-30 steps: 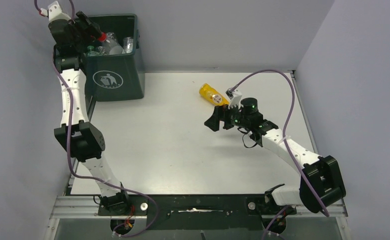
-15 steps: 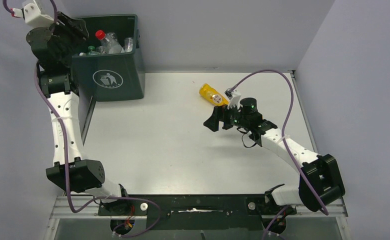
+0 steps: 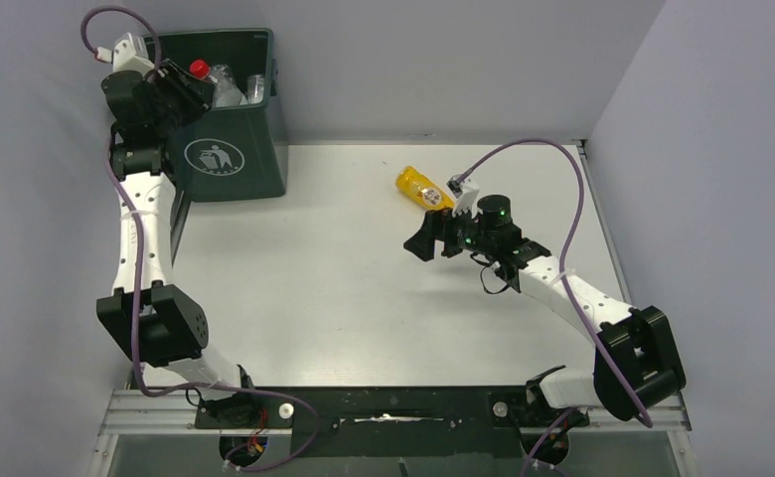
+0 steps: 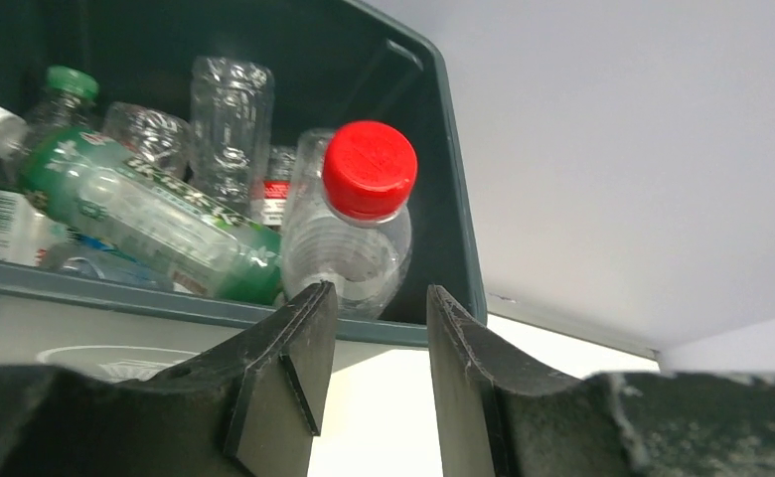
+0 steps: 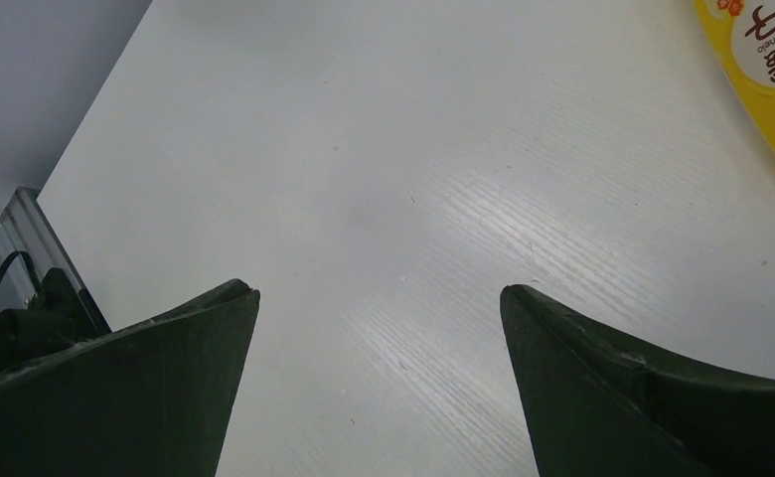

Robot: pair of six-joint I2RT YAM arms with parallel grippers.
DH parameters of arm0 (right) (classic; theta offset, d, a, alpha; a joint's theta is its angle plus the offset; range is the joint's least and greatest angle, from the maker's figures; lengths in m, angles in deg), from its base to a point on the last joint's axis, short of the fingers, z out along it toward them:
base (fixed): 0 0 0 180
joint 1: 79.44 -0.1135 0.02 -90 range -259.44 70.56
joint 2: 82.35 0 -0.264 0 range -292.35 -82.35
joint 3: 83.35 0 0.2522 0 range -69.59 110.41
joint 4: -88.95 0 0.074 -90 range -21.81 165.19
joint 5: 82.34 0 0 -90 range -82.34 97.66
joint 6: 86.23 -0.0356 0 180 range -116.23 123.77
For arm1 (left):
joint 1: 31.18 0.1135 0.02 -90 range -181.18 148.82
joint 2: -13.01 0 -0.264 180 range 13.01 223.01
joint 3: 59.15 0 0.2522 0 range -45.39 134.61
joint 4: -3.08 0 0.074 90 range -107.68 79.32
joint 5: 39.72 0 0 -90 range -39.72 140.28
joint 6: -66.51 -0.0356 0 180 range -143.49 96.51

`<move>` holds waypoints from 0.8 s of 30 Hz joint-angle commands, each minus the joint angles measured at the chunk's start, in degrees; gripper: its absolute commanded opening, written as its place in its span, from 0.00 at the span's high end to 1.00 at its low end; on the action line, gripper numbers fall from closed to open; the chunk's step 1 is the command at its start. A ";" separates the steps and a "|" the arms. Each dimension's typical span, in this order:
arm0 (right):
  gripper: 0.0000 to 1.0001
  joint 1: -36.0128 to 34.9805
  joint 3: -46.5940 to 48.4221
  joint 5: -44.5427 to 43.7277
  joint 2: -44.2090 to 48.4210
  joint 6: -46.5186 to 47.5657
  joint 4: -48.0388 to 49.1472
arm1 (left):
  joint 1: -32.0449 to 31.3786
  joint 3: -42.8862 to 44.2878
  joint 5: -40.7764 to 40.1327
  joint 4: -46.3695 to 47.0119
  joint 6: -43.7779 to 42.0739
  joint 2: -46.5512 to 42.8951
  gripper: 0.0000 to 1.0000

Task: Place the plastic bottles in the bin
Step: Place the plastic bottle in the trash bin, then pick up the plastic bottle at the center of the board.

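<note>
The jaws of the left gripper (image 4: 379,298) were drawn close together, with only a narrow strip of light between the two dark fingers (image 4: 294,368) and nothing pinched in it. In the overhead view this gripper sat at the upper left of the frame, raised at the near-left rim of the bin (image 3: 230,149). Its wrist view looked over that rim into the bin.

The jaws of the right gripper (image 5: 379,293) were spread wide and empty, and the bare white table (image 5: 364,149) showed in the broad gap between them. Seen from above, it hung over the table right of centre, its fingers pointing toward the left of the frame.

Inside the bin, in the left wrist view, a red-capped bottle (image 4: 349,258) of clear plastic stood against the right wall, cap up. A green-labelled bottle (image 4: 135,209) with a white cap lay slanted across the left of the frame. Behind them stood a ribbed clear bottle (image 4: 227,119), and more bottles were packed around it, too jumbled to count.

The yellow bottle (image 3: 421,188) lay on its side on the table, just above and behind the right gripper, apart from it. In the right wrist view only its printed yellow side showed, in the upper right corner.
</note>
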 commanded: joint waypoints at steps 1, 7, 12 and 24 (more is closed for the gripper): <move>0.02 0.02 -0.33 0.91 0.27 -0.38 3.78 | -1.78 1.33 3.03 3.98 1.48 1.23 0.63; 0.02 0.11 -0.44 0.77 0.18 -0.16 3.62 | -3.18 5.07 1.29 4.85 1.88 6.92 0.62; 0.02 0.81 -0.35 0.68 0.44 0.23 3.03 | -2.41 15.52 -2.64 2.55 0.92 15.88 0.63; 0.02 6.84 2.88 -0.36 -2.58 0.89 2.11 | -1.75 25.62 -1.86 -2.64 1.17 19.25 0.63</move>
